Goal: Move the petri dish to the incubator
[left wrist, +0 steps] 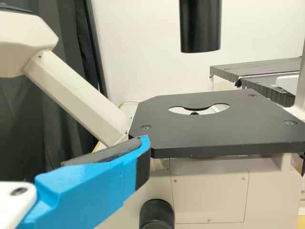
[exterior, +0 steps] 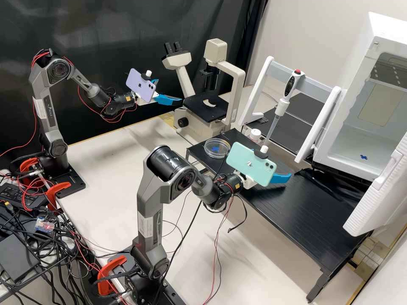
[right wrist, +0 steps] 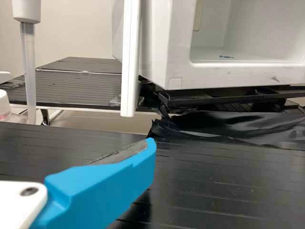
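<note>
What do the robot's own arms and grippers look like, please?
The left arm and right arm are grey and black, with rounded joints, pale labels and thin red cables. The left gripper and right gripper have white bodies and bright blue, angular fingers with dark pads. A lilac phone is mounted on the left wrist, a mint-green one on the right.

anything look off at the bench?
Black sheeting lies crumpled by the incubator, untidy against the flat platform. Cables lie in a messy tangle near the arm bases, and a black lead dangles loose-ended. The petri dish looks level; I see no spill.
</note>
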### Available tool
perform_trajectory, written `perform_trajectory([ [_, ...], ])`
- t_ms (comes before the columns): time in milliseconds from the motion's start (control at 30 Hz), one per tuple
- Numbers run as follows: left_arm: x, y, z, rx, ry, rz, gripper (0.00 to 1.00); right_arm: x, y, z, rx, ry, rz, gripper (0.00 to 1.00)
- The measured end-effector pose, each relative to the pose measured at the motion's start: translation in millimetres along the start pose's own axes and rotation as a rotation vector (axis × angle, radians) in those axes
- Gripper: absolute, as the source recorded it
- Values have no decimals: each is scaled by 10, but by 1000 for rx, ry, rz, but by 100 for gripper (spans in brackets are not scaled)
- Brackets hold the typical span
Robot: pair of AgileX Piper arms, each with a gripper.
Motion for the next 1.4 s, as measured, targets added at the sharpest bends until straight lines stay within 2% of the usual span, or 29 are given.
perform_trajectory([
  [367, 0, 0, 0, 0, 0, 0, 100, -109, -20, -34, 6, 5, -5, 100],
  [567, 0, 0, 0, 0, 0, 0, 100, -356, -110, -306, 7, 125, -21, 100],
  [633, 0, 0, 0, 0, 0, 0, 100, -456, -178, -437, 10, 191, -38, 100],
  [800, 0, 0, 0, 0, 0, 0, 100, -602, -394, -646, 25, 278, -97, 100],
  [967, 0, 0, 0, 0, 0, 0, 100, -690, -589, -785, -16, 336, -158, 100],
  [1033, 0, 0, 0, 0, 0, 0, 100, -687, -659, -787, -28, 333, -174, 100],
  [1400, 0, 0, 0, 0, 0, 0, 100, -610, -888, -619, -38, 241, -235, 100],
])
